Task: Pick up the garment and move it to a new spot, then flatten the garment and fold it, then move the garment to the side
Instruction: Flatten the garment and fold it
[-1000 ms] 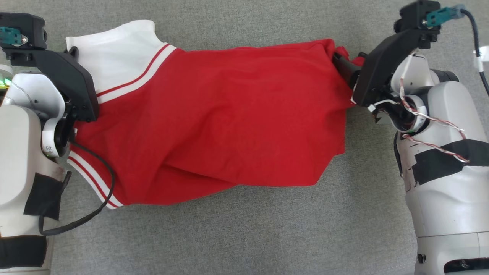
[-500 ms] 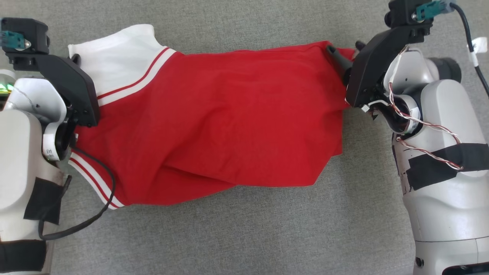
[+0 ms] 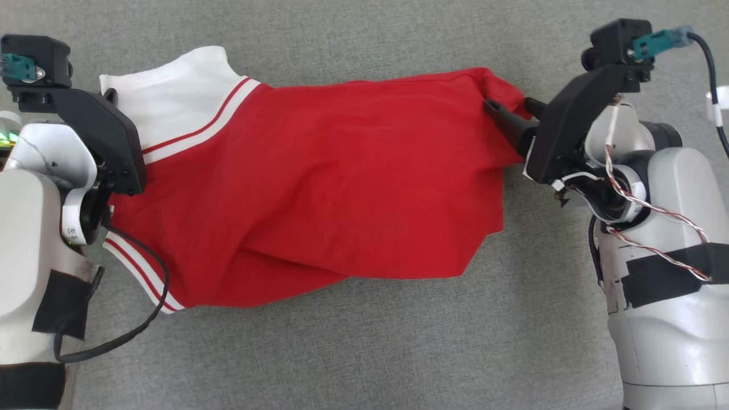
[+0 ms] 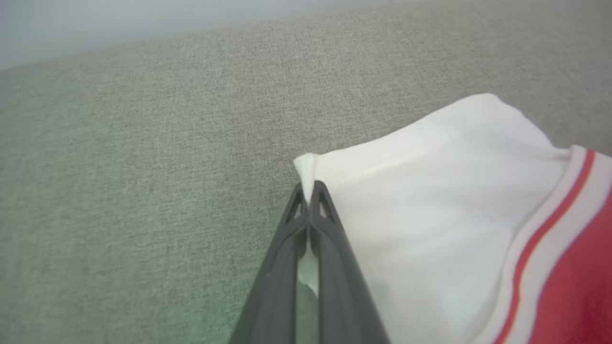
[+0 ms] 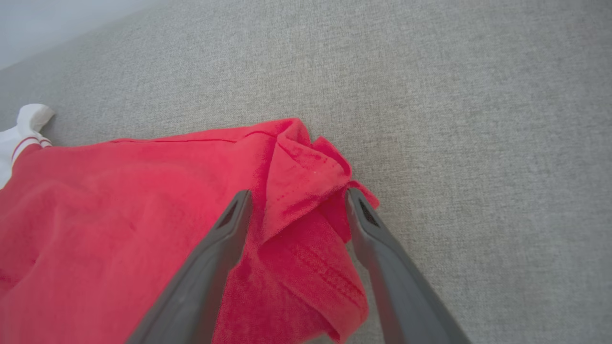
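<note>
Rumpled red-and-white fabric garment (image 3: 319, 188) stretches across the grey woven worktop (image 3: 370, 353), blocking its middle; the left pincer (image 4: 309, 188) and right pincer (image 5: 299, 193) close off both ends. Bare worktop lies open beyond and before it.

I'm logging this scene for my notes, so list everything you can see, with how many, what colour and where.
garment: one, red with a white end and red-and-white striped trim, spread across the middle of the surface
surface: one, grey woven fabric, under everything
left forearm: one, pale with black tape, left edge of the head view
right forearm: one, pale with black tape, right edge of the head view
left gripper: one, dark, shut on the garment's white corner
right gripper: one, dark, open, fingers either side of the bunched red corner
</note>
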